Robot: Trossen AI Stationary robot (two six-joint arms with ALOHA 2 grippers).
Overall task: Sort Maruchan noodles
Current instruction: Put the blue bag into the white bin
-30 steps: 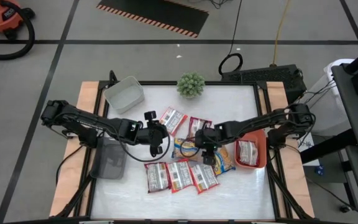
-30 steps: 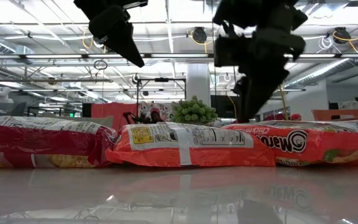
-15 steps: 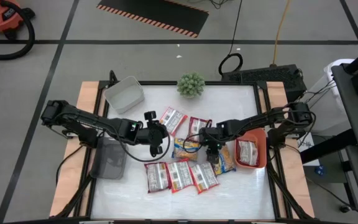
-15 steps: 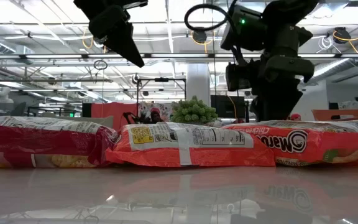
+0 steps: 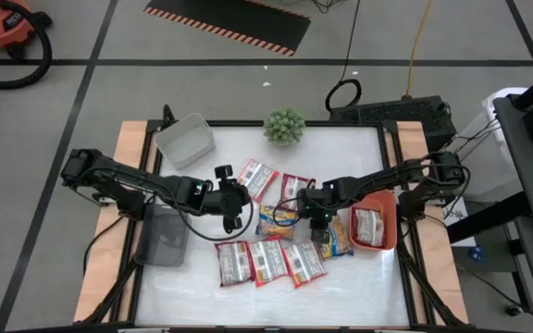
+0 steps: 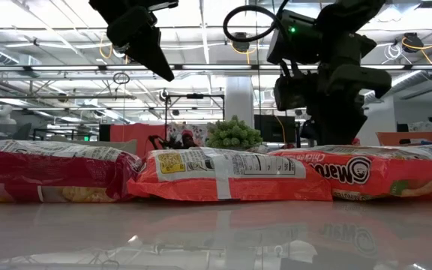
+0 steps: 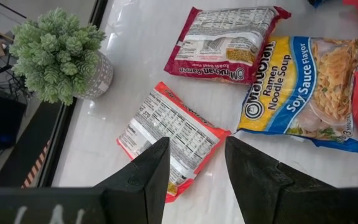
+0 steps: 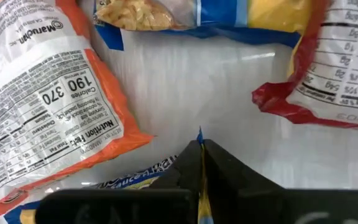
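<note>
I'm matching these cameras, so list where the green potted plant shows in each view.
High view: potted plant at the table's far edge, near the middle.
Low view: centre, behind the packets.
Left wrist view: upper left corner.
Right wrist view: not in it.
Shared landmark: the yellow soy sauce packet, also in the left wrist view.

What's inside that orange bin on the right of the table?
One red-and-white noodle packet lies in the orange bin, label side up. Whether anything is under that packet cannot be seen, since it covers most of the bin's floor.
</note>
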